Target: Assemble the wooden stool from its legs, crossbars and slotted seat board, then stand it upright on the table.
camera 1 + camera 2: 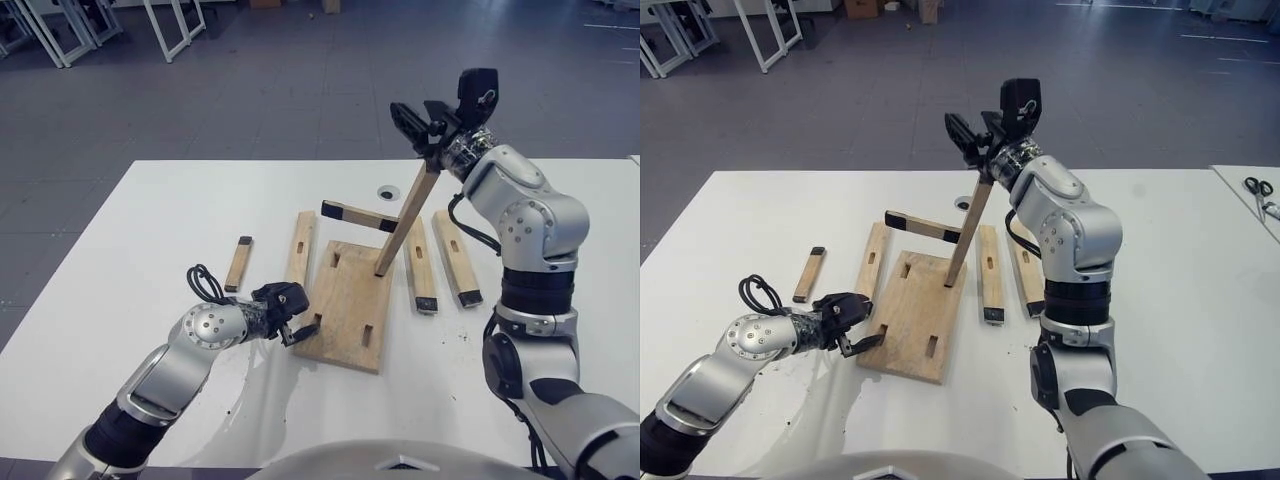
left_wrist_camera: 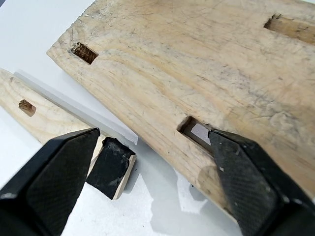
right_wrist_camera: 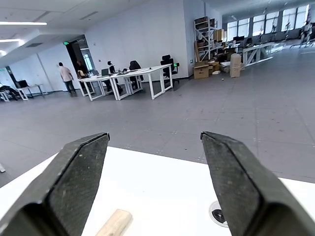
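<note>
The left hand point(image 1: 300, 330) is open, with its two fingers point(image 2: 64, 167) spread wide. It sits low at the near left corner of the seat board point(image 1: 345, 300). One finger is over the board's edge beside a slot, and the other is over the black-capped end of a lying leg point(image 1: 300, 248). I cannot tell if the fingers touch the wood. The left arm lies low over the near part of the tabletop point(image 1: 150, 230), bent at the elbow, with the forearm pointing to the board. The right hand point(image 1: 415, 115) is also open. Its fingers point(image 3: 74, 182) are far apart, and the far end of the lying left leg point(image 1: 405, 225) is seen low between them, not pinched by the pads. The right arm is bent, with its forearm raised and the hand high above the far side of the board. The one seat board lies flat in the middle of the tabletop and has four slots. The standing leg is tilted, with its foot in the far right slot. One crossbar point(image 1: 360, 215) sticks out from this leg toward the left, above the board. There are four legs in total. One is standing, one lies just beside the board's left edge, and two more point(image 1: 420, 262) point(image 1: 457, 256) lie side by side to its right. A second, loose crossbar point(image 1: 238, 262) lies apart, further to the left.
</note>
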You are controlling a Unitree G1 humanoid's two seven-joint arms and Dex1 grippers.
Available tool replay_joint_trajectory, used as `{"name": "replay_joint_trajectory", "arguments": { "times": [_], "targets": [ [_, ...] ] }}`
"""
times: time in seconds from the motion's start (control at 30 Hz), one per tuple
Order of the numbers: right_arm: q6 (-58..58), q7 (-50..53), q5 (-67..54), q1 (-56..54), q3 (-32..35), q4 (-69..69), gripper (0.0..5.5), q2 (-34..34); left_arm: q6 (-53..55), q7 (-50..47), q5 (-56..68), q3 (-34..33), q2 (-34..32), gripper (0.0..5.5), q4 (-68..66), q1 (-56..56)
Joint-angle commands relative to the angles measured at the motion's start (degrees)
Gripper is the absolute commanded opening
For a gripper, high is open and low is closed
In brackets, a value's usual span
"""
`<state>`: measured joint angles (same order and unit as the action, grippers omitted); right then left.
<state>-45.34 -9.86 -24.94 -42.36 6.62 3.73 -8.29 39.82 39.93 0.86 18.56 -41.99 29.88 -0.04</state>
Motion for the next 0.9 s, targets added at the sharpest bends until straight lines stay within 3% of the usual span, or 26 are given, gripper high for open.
{"name": "replay_joint_trajectory", "arguments": {
  "times": [0.03, 0.13, 0.2, 0.37, 0.47, 0.53, 0.63, 0.8, 0.9],
  "targets": [
    [1.57, 2.76, -5.28, -4.02, 7.64, -0.04, 3.42, 2.53, 1.95, -0.54, -0.54, 1.96, 0.65, 4.1, -0.7, 1.79],
    [5.52, 5.47, -8.4, -11.65, 15.45, 2.79, 3.42, -1.97, 2.72, -1.2, 0.07, 2.02, 1.71, 4.1, -0.02, 2.05],
    [4.61, 5.17, -6.94, -8.87, 15.73, 5.66, 3.42, -6.03, 4.64, -1.92, 2.04, -0.38, 3.35, 4.1, 1.41, 1.83],
    [-3.43, 5.78, -0.84, 20.9, 8.34, 17.81, 3.42, -10.72, 14.45, -3.91, 8.37, -8.89, 6.75, 4.1, 8.14, -1.78],
    [-5.62, 6.1, 1.18, 40.36, 3.29, 24.1, 3.42, -9.14, 21.93, -4.88, 12.21, -15.16, 7.42, 4.1, 13.63, -2.29],
    [-4.82, 5.69, 2.69, 46.96, 0.71, 25.09, 3.42, -8.84, 24.51, -5.74, 13.27, -18.08, 6.86, 4.1, 15.03, -2.12],
    [-2.91, 4.61, 4.68, 50.13, -1.17, 23.37, 3.42, -9.24, 24.46, -6.86, 13.54, -19.88, 6.01, 4.1, 13.54, -0.77],
    [0.3, 2.68, 9.26, 49.9, -4.15, 17.02, 4.21, -10.73, 22.12, -8.66, 13.17, -19.03, 6.15, 4.1, 10.81, 1.72],
    [3.59, 2.13, 12.63, 48.71, -6.21, 10.73, 4.21, -11.09, 19.02, -9.17, 11.81, -17.62, 4.99, 4.1, 8.24, 5.87]
  ]
}}
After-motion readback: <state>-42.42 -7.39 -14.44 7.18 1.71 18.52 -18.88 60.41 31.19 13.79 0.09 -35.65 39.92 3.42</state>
